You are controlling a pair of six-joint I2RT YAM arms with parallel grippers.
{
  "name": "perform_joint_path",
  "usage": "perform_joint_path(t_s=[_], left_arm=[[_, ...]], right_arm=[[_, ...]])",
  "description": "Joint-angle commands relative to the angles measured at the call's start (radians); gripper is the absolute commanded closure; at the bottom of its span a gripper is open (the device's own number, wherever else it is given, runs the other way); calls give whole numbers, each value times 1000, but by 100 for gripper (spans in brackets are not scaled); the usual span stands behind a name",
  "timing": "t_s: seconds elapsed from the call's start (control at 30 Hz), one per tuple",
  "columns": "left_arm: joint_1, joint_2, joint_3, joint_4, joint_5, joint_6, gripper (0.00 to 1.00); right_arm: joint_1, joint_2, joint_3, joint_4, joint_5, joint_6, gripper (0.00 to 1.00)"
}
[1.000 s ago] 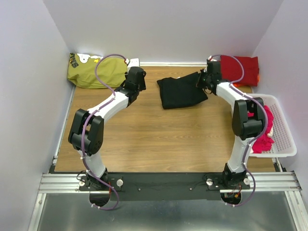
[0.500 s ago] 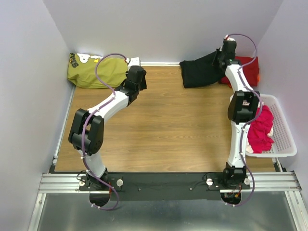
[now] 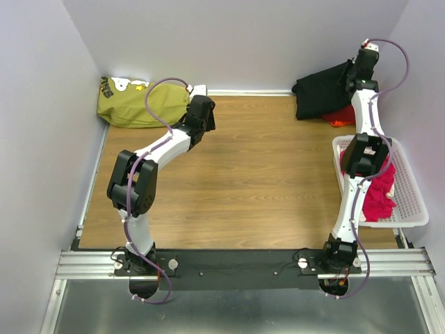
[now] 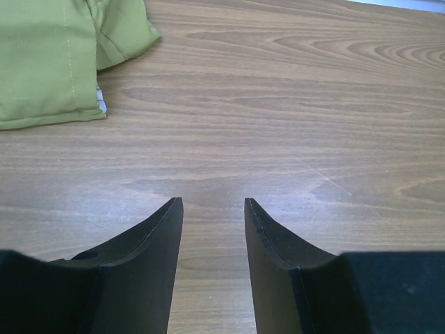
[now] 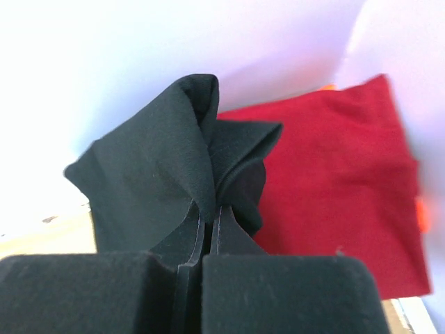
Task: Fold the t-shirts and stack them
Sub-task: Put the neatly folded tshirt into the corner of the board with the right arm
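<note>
My right gripper (image 3: 352, 74) (image 5: 211, 209) is shut on a bunched fold of the black t-shirt (image 3: 320, 90) (image 5: 153, 167), which hangs lifted at the back right corner. The folded dark red t-shirt (image 3: 341, 115) (image 5: 341, 188) lies under and behind it, mostly covered in the top view. Bright pink t-shirts (image 3: 379, 191) lie heaped in the white basket (image 3: 417, 202) at the right. My left gripper (image 3: 204, 113) (image 4: 213, 203) is open well above bare wood at the back left, with nothing between its fingers.
An olive-green cloth item (image 3: 135, 104) (image 4: 49, 56) with small prints lies in the back left corner, close to the left gripper. Walls close in the table on the left, back and right. The basket sits along the right edge.
The right arm has carried the black t-shirt from the table's middle back and right, up over the dark red t-shirt. The left arm has shifted slightly right.
</note>
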State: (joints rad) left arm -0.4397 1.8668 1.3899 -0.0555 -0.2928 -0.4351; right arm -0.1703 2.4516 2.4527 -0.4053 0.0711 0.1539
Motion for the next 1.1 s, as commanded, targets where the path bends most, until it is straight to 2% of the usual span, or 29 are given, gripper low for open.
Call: perform_joint_path(t_s=[0.0,0.47,0.67,0.9,1.07], left_arm=[[6,15,40,-10,21,-2,50],[6,35,67,-30,14,4,51],[6,38,66,-33,4,4,51],[6,40,61,-35,-3,6,51],[6,38,54,-37,-9,6,51]], right_arm=[[-69,-32,48,29,62,-8,99],[-162,-46,60,86,206,16,99],[-166,-48,51,109,251,22,99],[-161,-82,-34,172,321,75,99],[-146,-71,-35,177,433,90,99]])
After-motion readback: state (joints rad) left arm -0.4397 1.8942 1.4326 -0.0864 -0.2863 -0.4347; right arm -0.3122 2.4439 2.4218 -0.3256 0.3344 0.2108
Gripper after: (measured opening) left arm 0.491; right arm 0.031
